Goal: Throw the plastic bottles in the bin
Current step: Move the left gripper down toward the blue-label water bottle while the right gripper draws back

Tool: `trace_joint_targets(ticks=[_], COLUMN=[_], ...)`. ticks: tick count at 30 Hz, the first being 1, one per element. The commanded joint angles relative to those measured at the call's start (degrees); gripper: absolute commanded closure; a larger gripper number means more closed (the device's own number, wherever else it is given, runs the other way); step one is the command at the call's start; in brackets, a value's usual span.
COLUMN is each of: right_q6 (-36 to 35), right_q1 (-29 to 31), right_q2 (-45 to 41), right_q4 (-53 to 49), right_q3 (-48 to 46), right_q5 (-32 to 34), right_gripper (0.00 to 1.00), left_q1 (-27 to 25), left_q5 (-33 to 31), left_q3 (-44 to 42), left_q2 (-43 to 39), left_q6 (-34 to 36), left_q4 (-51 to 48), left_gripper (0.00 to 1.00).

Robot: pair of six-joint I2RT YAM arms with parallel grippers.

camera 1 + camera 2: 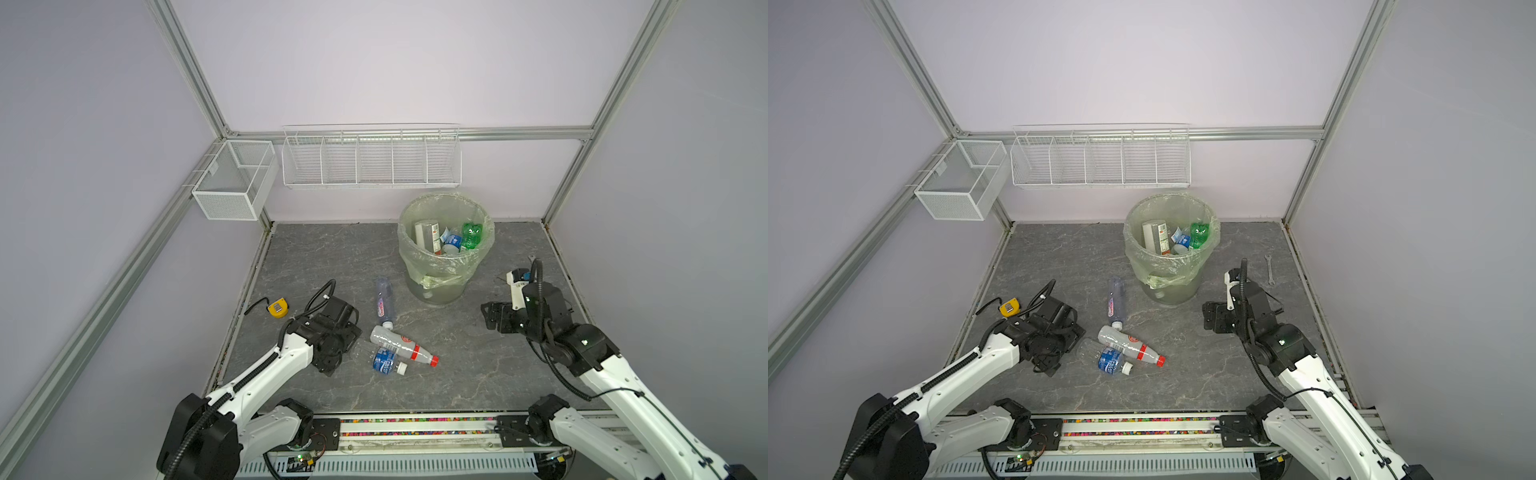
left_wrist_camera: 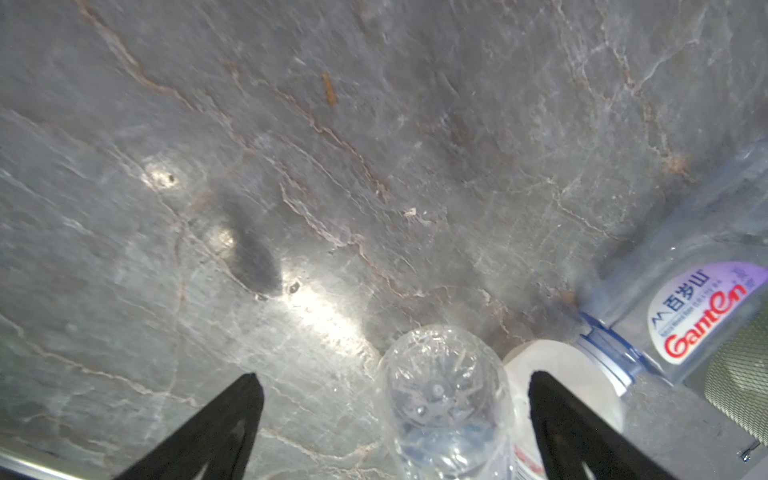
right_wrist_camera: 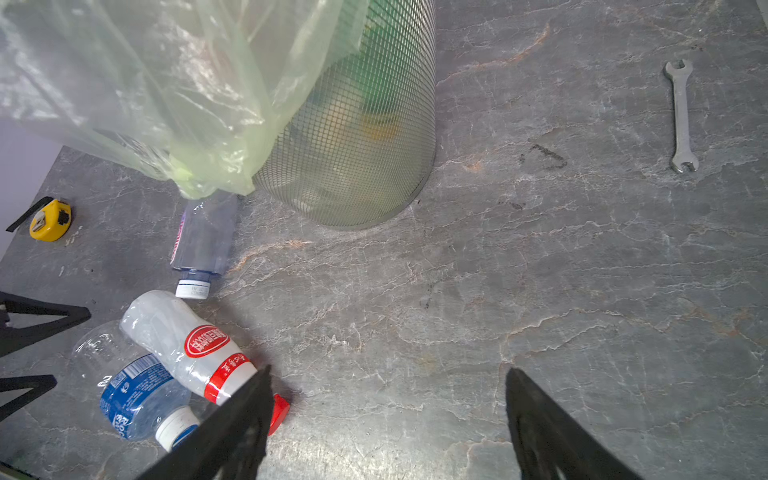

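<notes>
Left wrist view: left gripper [image 2: 392,376], jaws wide apart, straddles base of blue-labelled bottle [image 2: 440,399], seemingly for pickup, red-capped bottle [image 2: 573,361] touching beside it; bin [image 1: 436,286] well beyond claw; right gripper [image 3: 387,370] likewise spread, empty

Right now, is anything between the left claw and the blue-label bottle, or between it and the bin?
Nothing blocks the left claw: the blue-label bottle lies base-first between its open jaws. Toward the bin, the red-capped bottle lies against it.
</notes>
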Motion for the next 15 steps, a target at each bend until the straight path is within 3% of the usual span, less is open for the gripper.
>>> trace_joint_targets(ticks=[1,15], right_q6=[-0.07,0.66], right_q1=[-0.1,-0.09], right_q2=[-1.06,-1.67], right_q4=[-1.29,-2.28], right_q3=[-0.77,-1.38], right_q5=[1.11,1.74], right_gripper=[0.12,0.12], left_q1=[-2.2,-8.9], left_q5=[-1.48,1.08], left_q3=[2.67,1.74], left_q2=[0.51,7.25], left_q6=[-3.43,-7.77], left_q4=[-0.71,7.29], left_gripper=[0.0,0.0])
